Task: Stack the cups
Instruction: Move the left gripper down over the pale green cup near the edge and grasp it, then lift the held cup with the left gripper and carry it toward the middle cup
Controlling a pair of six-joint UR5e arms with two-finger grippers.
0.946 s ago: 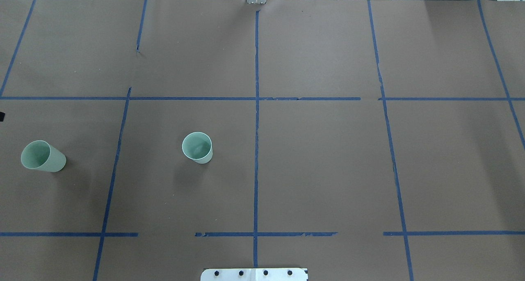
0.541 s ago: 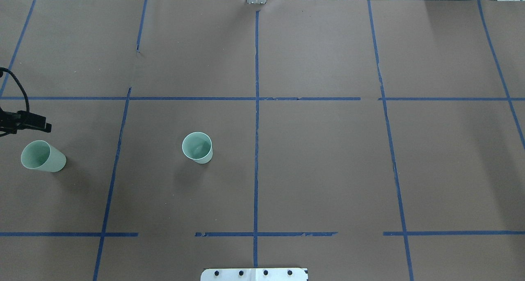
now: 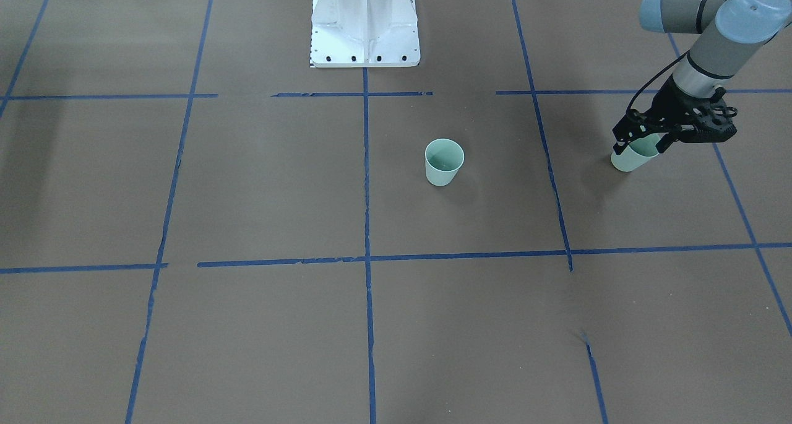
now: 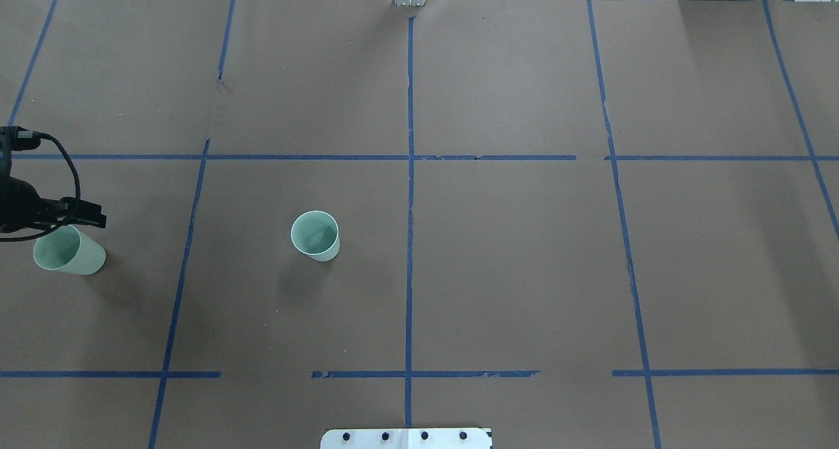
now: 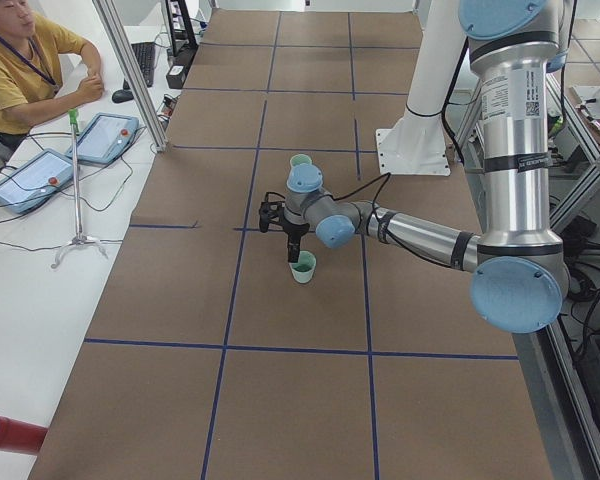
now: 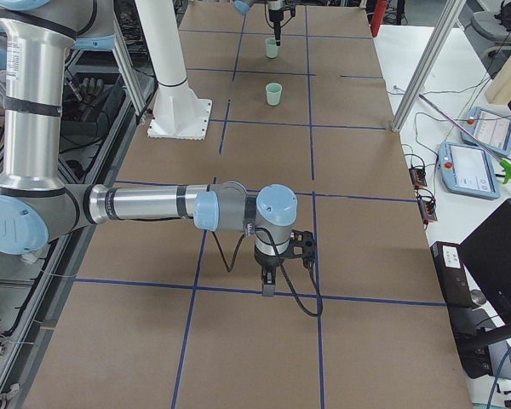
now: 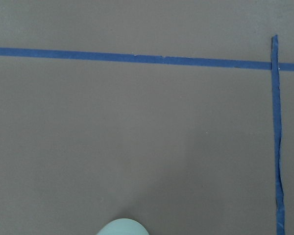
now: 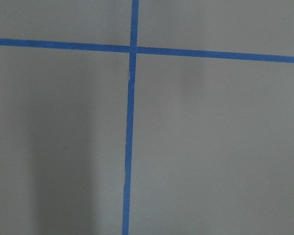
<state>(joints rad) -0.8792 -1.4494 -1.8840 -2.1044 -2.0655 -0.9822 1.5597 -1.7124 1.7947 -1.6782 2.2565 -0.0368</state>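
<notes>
The left gripper [image 3: 641, 147] hung over the outer cup [image 4: 69, 252] near the table's left edge, its fingers [image 3: 619, 143] spread apart, with the cup's top showing between them in the front-facing view; whether they touched it could not be told. The second cup [image 4: 315, 236] stood upright and alone nearer the middle, well apart from the first, with open surface between them. The right gripper [image 6: 268, 285] pointed down at a tape crossing on the far right side of the table, and whether its fingers were apart or together could not be told. Nothing stood between the two cups. The table [image 4: 511, 272] was covered in brown paper marked into squares by blue tape lines [image 4: 409, 193], and the white robot pedestal [image 3: 365, 21] was bolted at its near edge. Beside the table's left end an operator in a yellow shirt [image 5: 20, 60] sat at a white bench with two teach pendants [image 5: 105, 135].
</notes>
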